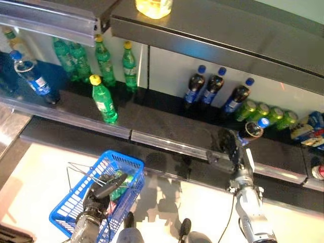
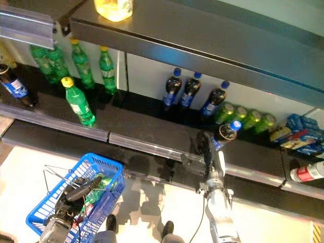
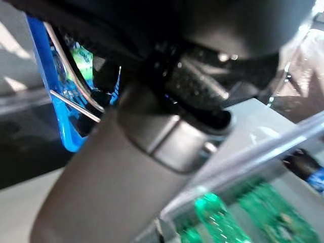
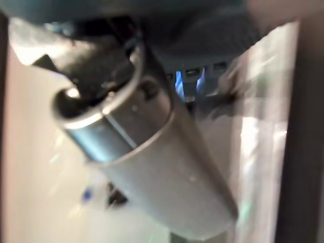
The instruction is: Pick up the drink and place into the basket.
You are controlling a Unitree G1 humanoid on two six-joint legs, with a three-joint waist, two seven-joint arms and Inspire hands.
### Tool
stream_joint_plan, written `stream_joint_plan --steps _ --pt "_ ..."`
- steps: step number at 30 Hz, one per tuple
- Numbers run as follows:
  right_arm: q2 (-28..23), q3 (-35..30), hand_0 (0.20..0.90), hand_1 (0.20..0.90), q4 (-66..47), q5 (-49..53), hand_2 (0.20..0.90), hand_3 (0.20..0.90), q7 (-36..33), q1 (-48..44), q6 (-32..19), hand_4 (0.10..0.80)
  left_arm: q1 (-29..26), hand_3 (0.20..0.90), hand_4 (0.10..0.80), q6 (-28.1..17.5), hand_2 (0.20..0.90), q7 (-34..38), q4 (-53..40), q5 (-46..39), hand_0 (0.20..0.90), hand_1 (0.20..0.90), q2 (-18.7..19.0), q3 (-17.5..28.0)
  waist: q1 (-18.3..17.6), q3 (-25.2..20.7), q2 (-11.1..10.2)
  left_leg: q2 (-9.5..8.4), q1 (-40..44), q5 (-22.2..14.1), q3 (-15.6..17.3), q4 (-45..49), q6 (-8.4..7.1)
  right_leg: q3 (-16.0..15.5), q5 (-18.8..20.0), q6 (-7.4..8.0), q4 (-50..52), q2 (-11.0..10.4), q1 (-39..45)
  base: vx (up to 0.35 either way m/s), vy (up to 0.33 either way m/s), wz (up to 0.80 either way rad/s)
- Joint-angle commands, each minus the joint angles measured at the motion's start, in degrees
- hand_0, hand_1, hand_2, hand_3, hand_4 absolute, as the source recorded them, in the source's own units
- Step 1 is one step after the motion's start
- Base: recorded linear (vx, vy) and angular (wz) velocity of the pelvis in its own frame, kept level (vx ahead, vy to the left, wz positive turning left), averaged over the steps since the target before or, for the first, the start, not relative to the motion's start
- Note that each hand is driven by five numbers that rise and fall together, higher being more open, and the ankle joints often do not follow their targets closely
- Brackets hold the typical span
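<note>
- Your right hand (image 1: 234, 147), right of centre in the frame, is open beside the dark cola bottle (image 1: 251, 129) on the shelf (image 1: 152, 132).
- Your left hand (image 1: 105, 186), lower left, grips the blue basket (image 1: 76, 198).

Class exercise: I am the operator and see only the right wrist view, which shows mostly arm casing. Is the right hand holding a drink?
Observer: No. The right hand is open beside a dark soda bottle with a blue cap, standing at the shelf front.
Operator: Where is the basket?
Observer: The blue basket is at the left hand, below the shelf edge.
Operator: Is it empty?
Observer: No, a green bottle lies inside.
</note>
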Motion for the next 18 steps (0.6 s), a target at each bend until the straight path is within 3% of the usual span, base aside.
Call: stream_joint_plan --steps 1,9,18 --pt "-3.41 -2.31 0.9 0.9 1.27 4.93 0.9 0.9 -2.8 2.16 -6.44 0.8 -8.42 0.2 0.1 -15.84 0.3 -3.24 -3.26 1.85 0.3 0.3 1.36 5.83 -0.29 -14.12 6.31 -0.88 1.0 -2.65 -0.29 -0.16 2.31 -0.16 1.17 0.66 1.66 -1.32 0.23 -0.019 0.001 -0.1" --pt "-3.61 -3.76 0.9 0.9 17.96 5.86 0.9 0.9 -4.34 1.1 -6.4 0.8 -10.41 0.2 0.1 -16.6 0.3 -1.36 15.47 5.54 0.3 0.3 0.85 6.69 -1.79 -13.93 6.62 -1.21 2.35 -3.7 1.0 -0.16 2.64 2.38 0.91 0.33 2.01 -0.92 -0.22 -0.017 0.008 -0.14" --pt "-4.21 -5.43 0.9 0.9 40.42 7.39 0.9 0.9 2.54 -1.21 -6.24 0.8 -10.74 0.2 0.1 -13.63 0.3 -3.92 28.36 7.73 0.3 0.3 1.35 6.42 -1.03 -13.96 6.92 -0.85 2.55 -4.02 1.74 0.51 2.63 2.37 0.04 -0.39 3.08 -0.64 -0.37 0.007 -0.007 -0.09"
